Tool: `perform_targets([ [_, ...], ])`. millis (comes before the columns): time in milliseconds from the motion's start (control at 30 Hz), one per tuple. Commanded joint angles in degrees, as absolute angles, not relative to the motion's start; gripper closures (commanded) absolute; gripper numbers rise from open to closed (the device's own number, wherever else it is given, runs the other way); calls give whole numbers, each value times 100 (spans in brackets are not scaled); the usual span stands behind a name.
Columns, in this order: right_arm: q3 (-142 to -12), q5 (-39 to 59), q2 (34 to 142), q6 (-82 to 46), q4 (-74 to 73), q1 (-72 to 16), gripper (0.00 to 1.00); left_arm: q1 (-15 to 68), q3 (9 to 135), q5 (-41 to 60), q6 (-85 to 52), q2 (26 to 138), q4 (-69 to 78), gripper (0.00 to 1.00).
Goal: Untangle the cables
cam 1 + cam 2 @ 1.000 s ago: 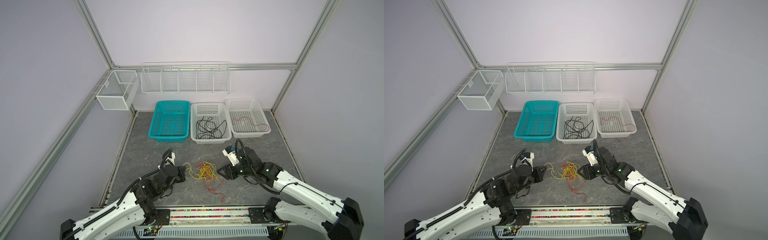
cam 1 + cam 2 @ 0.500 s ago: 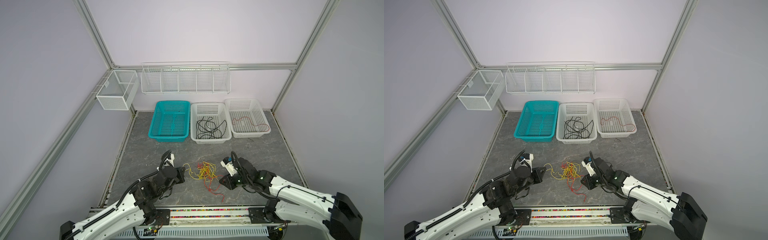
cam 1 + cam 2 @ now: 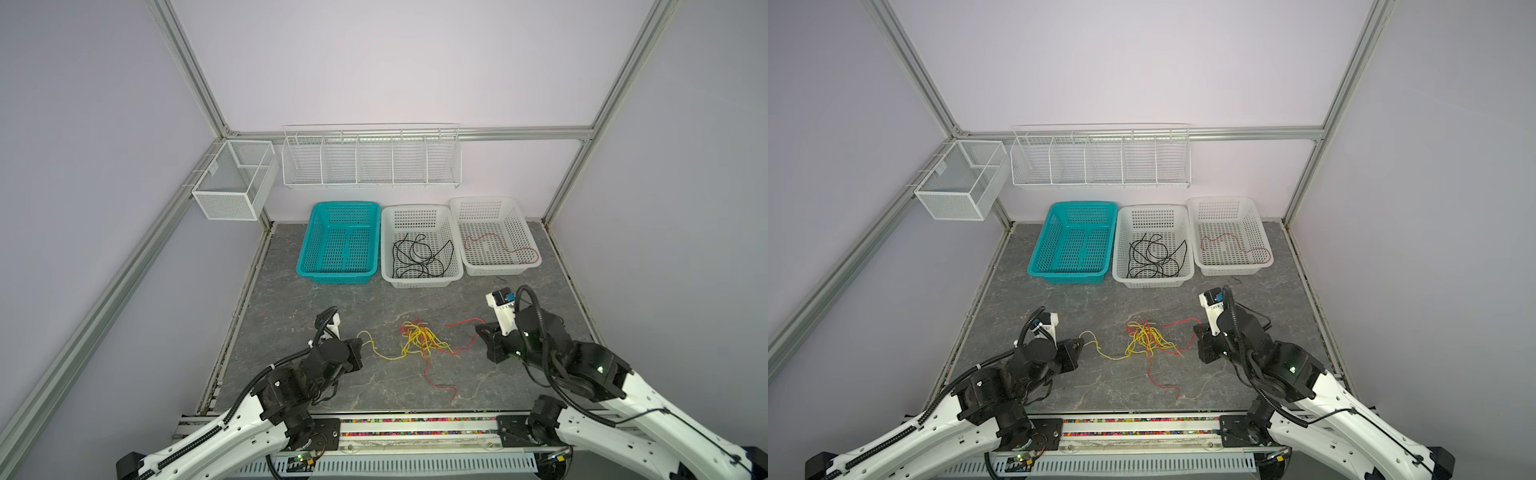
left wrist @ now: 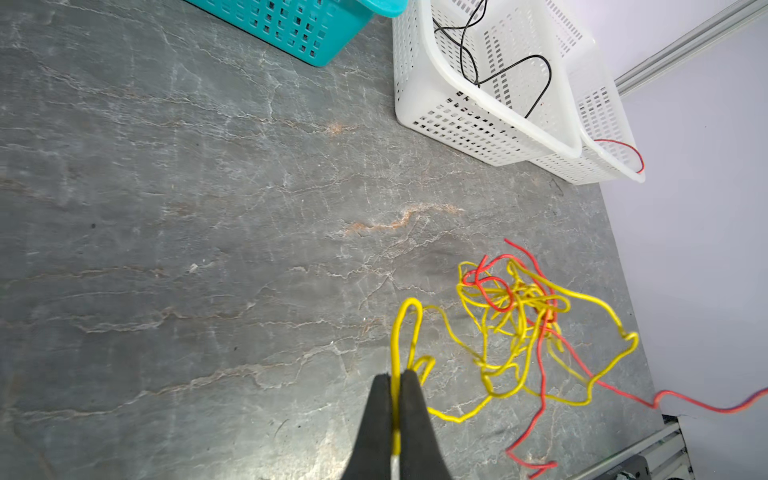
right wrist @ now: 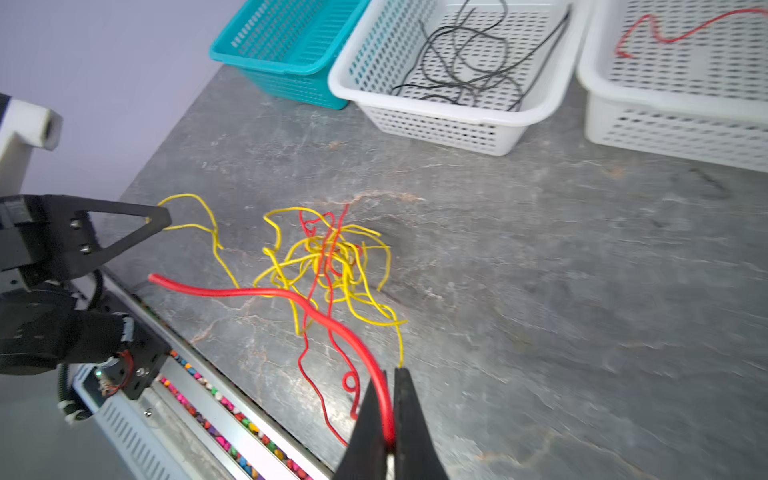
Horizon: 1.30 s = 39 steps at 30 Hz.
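Cable tangle [image 3: 419, 338] held from both sides.
The left end effector [image 4: 397, 376] clamped a yellow cable [image 4: 394, 345], the right end effector [image 5: 390, 374] a red cable [image 5: 266, 293]; the tangle lay before the middle white basket [image 3: 419, 283]. Next, likely: pull red free.

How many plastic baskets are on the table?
3, in a back row: teal basket left, empty; middle white basket holding black cables; right white basket holding a red cable.
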<state>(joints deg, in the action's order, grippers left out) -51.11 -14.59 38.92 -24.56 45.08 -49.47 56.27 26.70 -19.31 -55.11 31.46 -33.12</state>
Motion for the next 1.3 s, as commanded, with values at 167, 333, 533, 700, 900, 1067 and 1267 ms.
perform_targets([
  [167, -6616, -3119, 3607, -1938, 5920, -4827, 94, 5618, 2581, -2381, -5614, 2952, -4184, 100],
  [333, -6959, -3425, 3777, -1755, 6180, -4799, 94, 5616, 2551, -2495, -5638, 2815, -4383, 100],
  [533, -6600, -2684, 3969, -1872, 5939, -4747, 94, 5617, 2508, -2393, -5660, 2877, -4131, 100],
  [700, -6521, -2699, 4027, -1844, 5730, -4683, 94, 5618, 2520, -2258, -5517, 3111, -3750, 100],
  [900, -6622, -2473, 4599, -1518, 5220, -3967, 94, 5616, 2745, -2337, -5173, 3577, -3587, 100],
  [1067, -6927, -1832, 5335, -1663, 4755, -3059, 94, 5616, 3523, -2325, -4450, 4367, -3729, 100],
  [1267, -7449, -1065, 6287, -1981, 4357, -2136, 94, 5595, 4769, -2467, -3177, 5361, -4236, 100],
])
